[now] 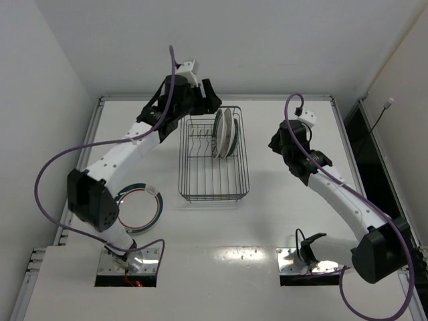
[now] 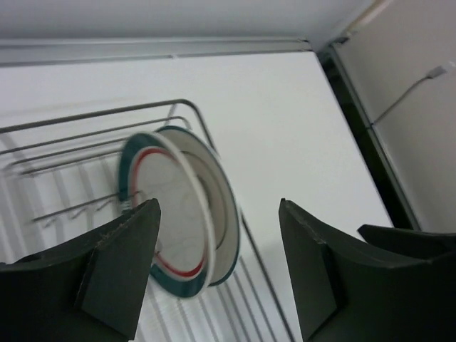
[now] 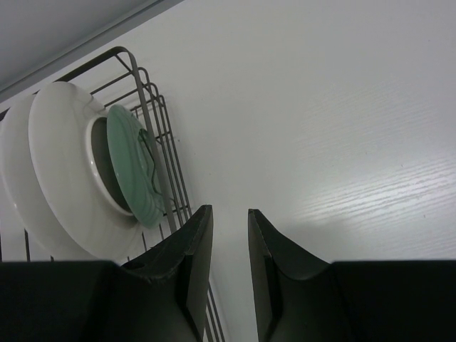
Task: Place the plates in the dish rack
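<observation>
Your overhead view looks down on the whole table (image 1: 281, 214); both wrist views face the dish rack (image 1: 212, 198) closely

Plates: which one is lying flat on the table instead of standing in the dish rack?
The green-and-red-ringed plate beside the left arm. It alone lies flat on the table; the other plates stand on edge in the dish rack.
</observation>
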`<action>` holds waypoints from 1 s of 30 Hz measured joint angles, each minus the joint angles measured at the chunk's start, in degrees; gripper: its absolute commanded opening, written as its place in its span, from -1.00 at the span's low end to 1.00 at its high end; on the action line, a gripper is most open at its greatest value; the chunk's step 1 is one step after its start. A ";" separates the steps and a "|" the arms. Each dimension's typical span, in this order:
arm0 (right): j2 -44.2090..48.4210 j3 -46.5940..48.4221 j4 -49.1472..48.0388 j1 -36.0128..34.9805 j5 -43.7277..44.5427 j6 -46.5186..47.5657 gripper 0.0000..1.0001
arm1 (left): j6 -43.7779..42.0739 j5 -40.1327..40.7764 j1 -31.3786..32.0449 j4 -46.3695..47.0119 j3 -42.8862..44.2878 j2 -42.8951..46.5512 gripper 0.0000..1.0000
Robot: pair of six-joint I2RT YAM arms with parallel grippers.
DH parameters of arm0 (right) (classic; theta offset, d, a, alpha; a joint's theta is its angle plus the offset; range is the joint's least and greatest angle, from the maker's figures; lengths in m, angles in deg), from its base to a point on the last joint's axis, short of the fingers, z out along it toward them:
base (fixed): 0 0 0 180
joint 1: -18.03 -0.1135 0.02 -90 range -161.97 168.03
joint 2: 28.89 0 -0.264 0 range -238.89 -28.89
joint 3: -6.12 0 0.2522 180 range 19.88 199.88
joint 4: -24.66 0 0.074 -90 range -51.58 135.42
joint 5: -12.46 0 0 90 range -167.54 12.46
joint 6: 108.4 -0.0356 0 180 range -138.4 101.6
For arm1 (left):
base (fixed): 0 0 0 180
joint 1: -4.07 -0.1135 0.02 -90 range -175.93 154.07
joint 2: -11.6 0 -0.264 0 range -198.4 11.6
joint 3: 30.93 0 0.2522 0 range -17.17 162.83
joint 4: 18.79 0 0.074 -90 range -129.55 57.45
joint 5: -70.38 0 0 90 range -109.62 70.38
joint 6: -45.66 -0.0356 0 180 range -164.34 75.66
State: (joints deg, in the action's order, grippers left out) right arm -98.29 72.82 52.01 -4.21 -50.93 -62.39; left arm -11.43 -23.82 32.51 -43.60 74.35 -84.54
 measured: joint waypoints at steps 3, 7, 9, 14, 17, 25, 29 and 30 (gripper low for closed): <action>0.00 0.00 -0.04 -0.02 -0.11 0.07 -0.54 | -3.30 9.20 1.55 -6.38 -2.12 8.46 0.29; 0.00 0.00 -0.33 -0.02 -0.31 0.07 -0.54 | -0.87 21.92 2.75 -16.57 -10.60 24.76 0.29; -0.07 0.00 -0.63 -0.02 -0.63 0.09 -0.54 | 2.40 26.56 0.81 -21.88 -15.39 30.82 0.29; -1.14 0.00 -1.16 -0.02 -1.77 0.09 -0.54 | 11.30 31.34 -1.73 -33.11 -28.63 39.12 0.16; -1.55 0.00 -1.16 -0.02 -2.54 0.09 -0.54 | 15.23 30.18 -1.77 -36.83 -34.97 38.18 0.08; -1.99 0.00 -1.27 -0.02 -4.50 0.61 -0.54 | 17.73 27.82 -1.77 -42.25 -36.79 21.46 0.10; -2.40 0.00 -1.25 -0.02 -4.90 0.81 -0.54 | 17.44 25.38 -1.77 -41.64 -37.07 17.75 0.33; -2.43 0.00 -1.25 -0.02 -5.09 0.92 -0.54 | 17.29 24.87 -1.77 -41.18 -37.35 17.81 0.37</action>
State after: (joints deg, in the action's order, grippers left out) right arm -100.72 72.82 50.76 -4.23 -56.02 -61.47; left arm 5.86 1.05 30.74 -84.78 37.00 -66.72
